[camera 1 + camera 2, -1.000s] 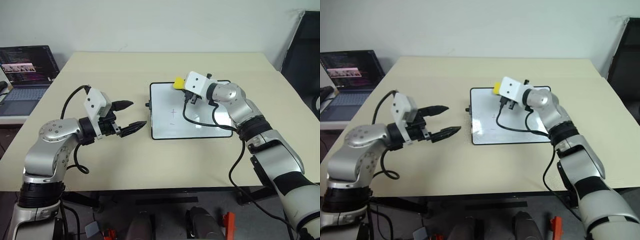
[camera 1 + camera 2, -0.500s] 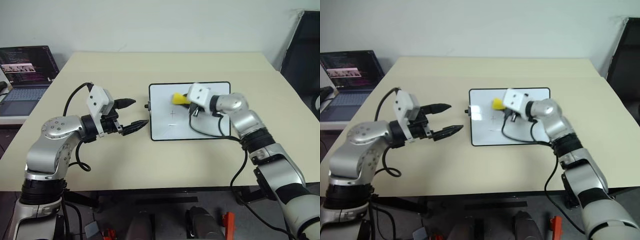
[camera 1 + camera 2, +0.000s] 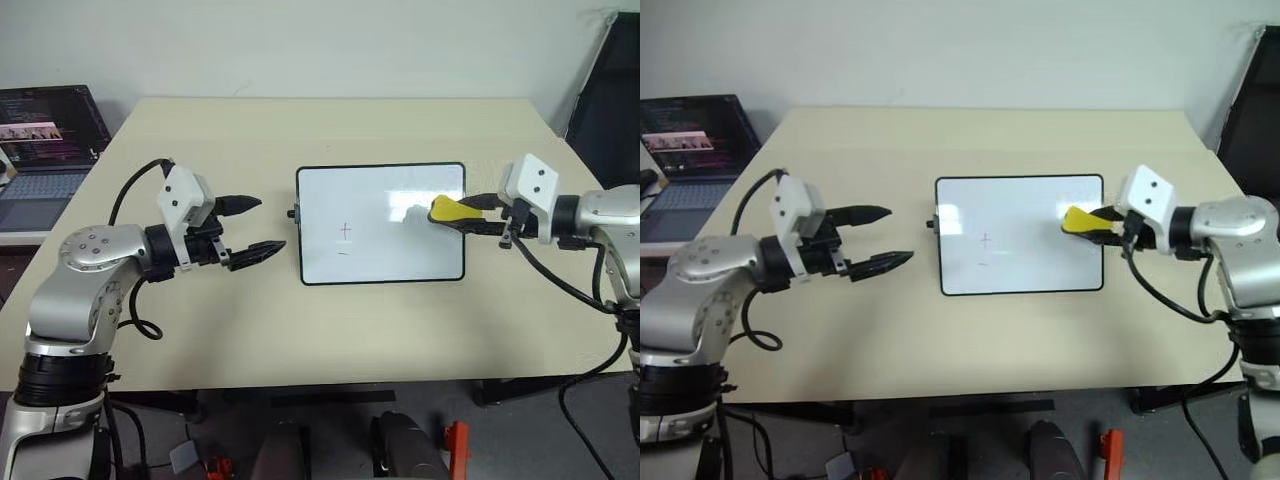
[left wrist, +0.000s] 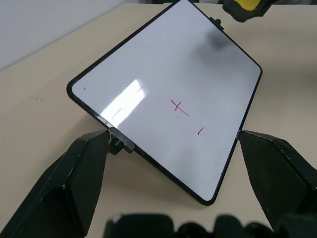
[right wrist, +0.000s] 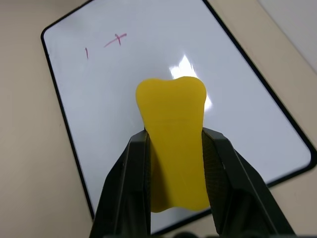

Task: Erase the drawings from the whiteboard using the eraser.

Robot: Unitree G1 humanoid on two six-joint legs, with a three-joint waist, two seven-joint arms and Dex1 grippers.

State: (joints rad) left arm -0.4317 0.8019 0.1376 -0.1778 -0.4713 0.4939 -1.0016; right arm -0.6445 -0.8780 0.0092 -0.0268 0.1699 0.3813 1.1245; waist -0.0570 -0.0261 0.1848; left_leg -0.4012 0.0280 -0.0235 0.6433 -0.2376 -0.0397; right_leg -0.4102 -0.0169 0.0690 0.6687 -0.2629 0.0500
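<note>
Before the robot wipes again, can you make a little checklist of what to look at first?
1. Eraser in the right claw: ok, pinched between both fingers.
2. Marks left to wipe: not ok, a cross and a short dash are on the whiteboard.
3. Eraser over the marks: not ok, it hangs near the board's right edge, away from them.
4. Eraser touching the board: cannot tell.
5. Left claw clear of the board: ok, open beside the left edge, not touching it.
6. Board flat on the table: ok.
</note>
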